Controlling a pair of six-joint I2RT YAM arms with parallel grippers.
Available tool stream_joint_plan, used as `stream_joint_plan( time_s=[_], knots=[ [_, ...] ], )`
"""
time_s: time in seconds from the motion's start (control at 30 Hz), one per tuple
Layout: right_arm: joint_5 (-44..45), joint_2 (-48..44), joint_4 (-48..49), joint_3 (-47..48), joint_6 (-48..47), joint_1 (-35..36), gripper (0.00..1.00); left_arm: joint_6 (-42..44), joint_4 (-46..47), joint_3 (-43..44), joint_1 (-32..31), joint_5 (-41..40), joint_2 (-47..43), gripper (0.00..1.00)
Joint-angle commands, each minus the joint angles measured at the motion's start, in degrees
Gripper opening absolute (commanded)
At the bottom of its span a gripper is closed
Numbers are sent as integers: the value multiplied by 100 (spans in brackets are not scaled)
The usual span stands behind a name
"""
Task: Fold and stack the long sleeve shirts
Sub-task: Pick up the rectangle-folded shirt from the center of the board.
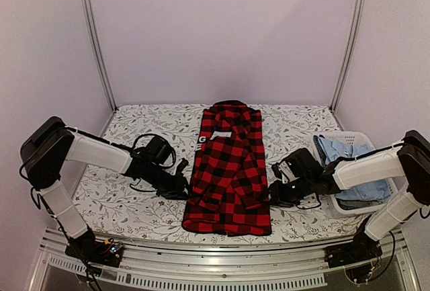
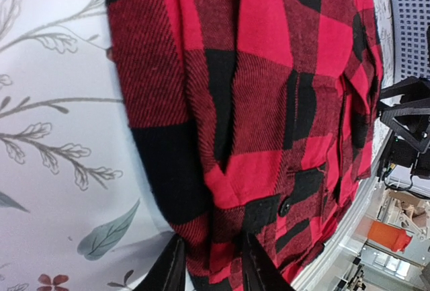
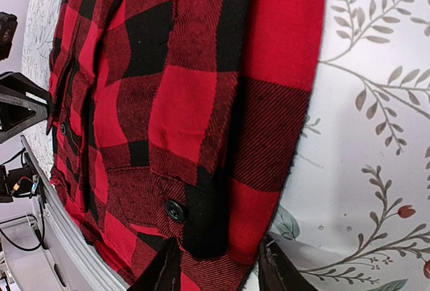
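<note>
The left gripper [image 1: 180, 187] lies low over the white table cover printed with grey leaves [image 1: 134, 214]. It sits at the 8 o'clock side of the red-and-black buffalo-check cloth shirt [image 1: 228, 170]. In the left wrist view its two dark fingers [image 2: 172, 272] stand a modest way apart, and the shirt's left edge fills the gap between them. I cannot tell whether they pinch the cloth or only straddle it. From this gripper the shirt spreads away toward 3 o'clock.

The shirt lies flat in the middle of the table as a long narrow panel, with its collar at 12 o'clock and its hem at 6 o'clock near the front edge. A black strip with white lettering [image 1: 203, 138] shows on its 10 o'clock side.

The right gripper [image 1: 274, 194] sits just beside the shirt's right edge, at its 4 o'clock side. In the right wrist view its fingers [image 3: 163, 269] stand wider apart, around the shirt's right edge, near a small black button [image 3: 176, 209]. One finger is over the cloth and the other over the cover just beside the edge, so the jaws are part open and not closed on the shirt. The shirt lies toward 9 o'clock from this gripper.

Farther toward 3 o'clock, a white slotted plastic basket [image 1: 352, 134] holds pale blue cloth [image 1: 342, 151].
</note>
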Motion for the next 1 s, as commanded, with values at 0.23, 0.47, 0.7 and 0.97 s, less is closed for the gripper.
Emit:
stream_joint_plan(
  time_s=[0.23, 0.47, 0.7, 0.97],
  knots=[
    [-194, 173, 107, -202, 107, 22, 28, -189, -406, -95, -233, -271, 159, 25],
    [-246, 159, 165, -245, 139, 26, 22, -325, -496, -153, -285, -362, 99, 26],
    [-257, 132, 347, -295, 178, 26, 17, -473, -408, -261, -374, -364, 15, 34],
    [-268, 132, 440, -322, 203, 26, 15, -536, -420, -308, -400, -460, 62, 24]
  ],
)
